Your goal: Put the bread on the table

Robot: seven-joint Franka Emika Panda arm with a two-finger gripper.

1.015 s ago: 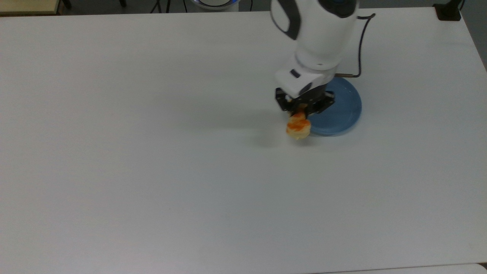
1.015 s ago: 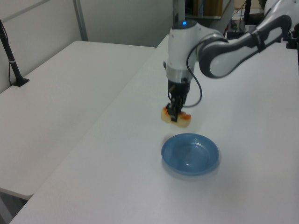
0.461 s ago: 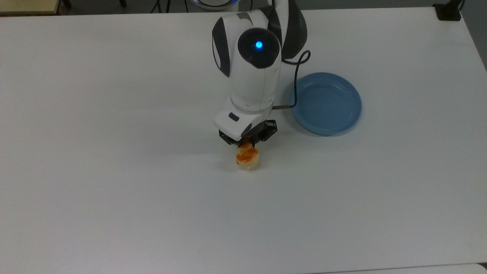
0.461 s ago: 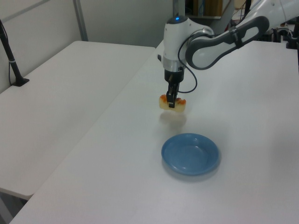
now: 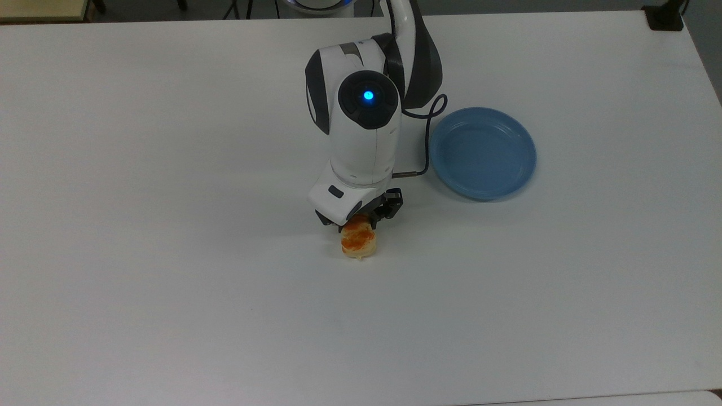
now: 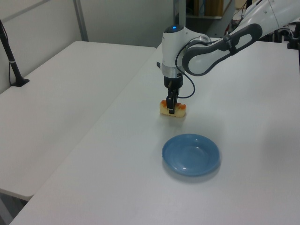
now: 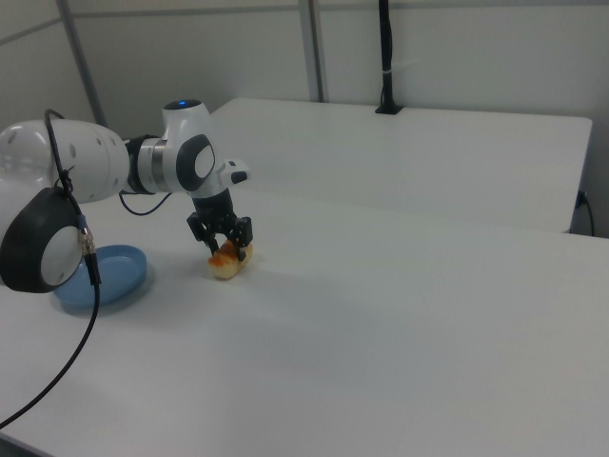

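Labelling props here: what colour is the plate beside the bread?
The plate is plain blue with no pattern, clearest in the top view.

A large plain white rectangular table, smooth and matte, carried everything. Directly on it lay a round blue plate with nothing in it, toward the top view's right. A small oblong pale-tan bread with glossy orange-brown bumps sat low at the tabletop, well apart from the plate, though whether it touched the surface was unclear.
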